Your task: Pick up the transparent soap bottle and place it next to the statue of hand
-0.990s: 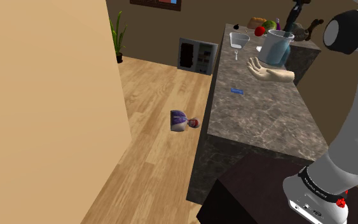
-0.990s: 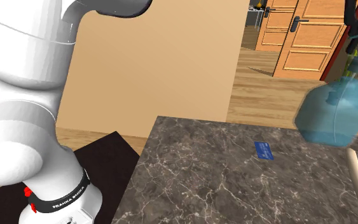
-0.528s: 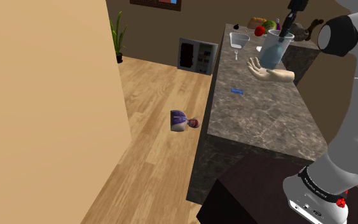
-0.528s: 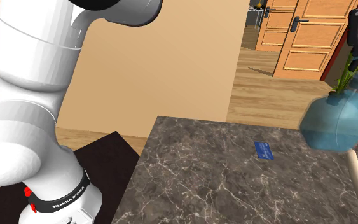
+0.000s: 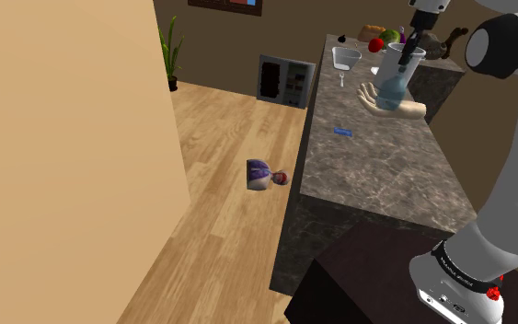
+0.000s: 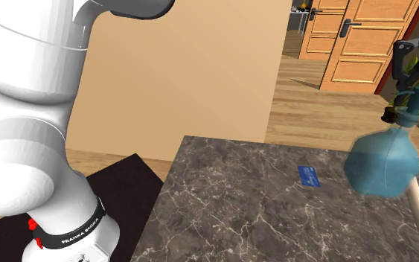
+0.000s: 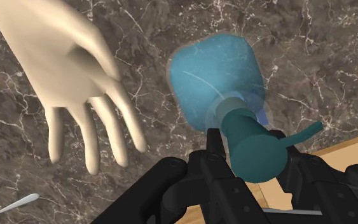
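The soap bottle (image 5: 393,83) is see-through blue with a teal pump top (image 7: 255,151). My gripper (image 5: 409,48) is shut on its pump neck, and the black fingers (image 7: 213,154) clasp the neck from both sides. The bottle (image 6: 385,162) hangs tilted low over the dark marble counter (image 6: 237,193). The beige hand statue (image 7: 56,70) lies flat on the counter close beside the bottle's body (image 7: 217,73), with a narrow gap between them. In the shoulder view the bottle covers part of the statue (image 5: 402,108). I cannot tell whether its base touches the counter.
A small blue card (image 5: 342,132) lies on the counter nearer the stand. A white cup (image 5: 347,58), a fork (image 5: 342,80) and a red fruit (image 5: 375,43) stand at the counter's far end. A beige wall (image 5: 63,156) borders the wooden floor, where a purple object (image 5: 264,173) lies.
The gripper has carried the bottle lower and closer to the hand statue. The bottle now hangs more tilted.
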You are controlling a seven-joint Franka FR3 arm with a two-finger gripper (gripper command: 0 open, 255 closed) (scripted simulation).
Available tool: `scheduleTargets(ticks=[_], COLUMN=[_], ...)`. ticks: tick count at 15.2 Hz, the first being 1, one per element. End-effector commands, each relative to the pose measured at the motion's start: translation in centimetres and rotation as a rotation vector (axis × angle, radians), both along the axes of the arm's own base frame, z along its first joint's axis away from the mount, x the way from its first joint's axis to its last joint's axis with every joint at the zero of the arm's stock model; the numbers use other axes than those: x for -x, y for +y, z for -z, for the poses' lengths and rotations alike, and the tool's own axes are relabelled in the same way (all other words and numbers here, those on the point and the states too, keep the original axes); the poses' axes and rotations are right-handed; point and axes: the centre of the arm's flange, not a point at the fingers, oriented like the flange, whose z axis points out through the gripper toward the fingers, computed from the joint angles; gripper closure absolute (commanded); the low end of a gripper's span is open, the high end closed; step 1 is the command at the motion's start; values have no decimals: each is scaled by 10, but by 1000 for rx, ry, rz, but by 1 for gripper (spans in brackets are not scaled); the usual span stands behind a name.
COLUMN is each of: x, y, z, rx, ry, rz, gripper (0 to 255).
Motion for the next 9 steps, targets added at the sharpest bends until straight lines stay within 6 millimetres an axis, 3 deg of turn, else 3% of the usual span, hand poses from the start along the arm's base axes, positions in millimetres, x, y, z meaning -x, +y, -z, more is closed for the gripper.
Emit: scheduleTargets(ticks=[1,9], x=[0,0], y=[-1,-1], z=[11,53], rx=[1,1], ry=[-1,-1], rz=[0,0], gripper=[255,255])
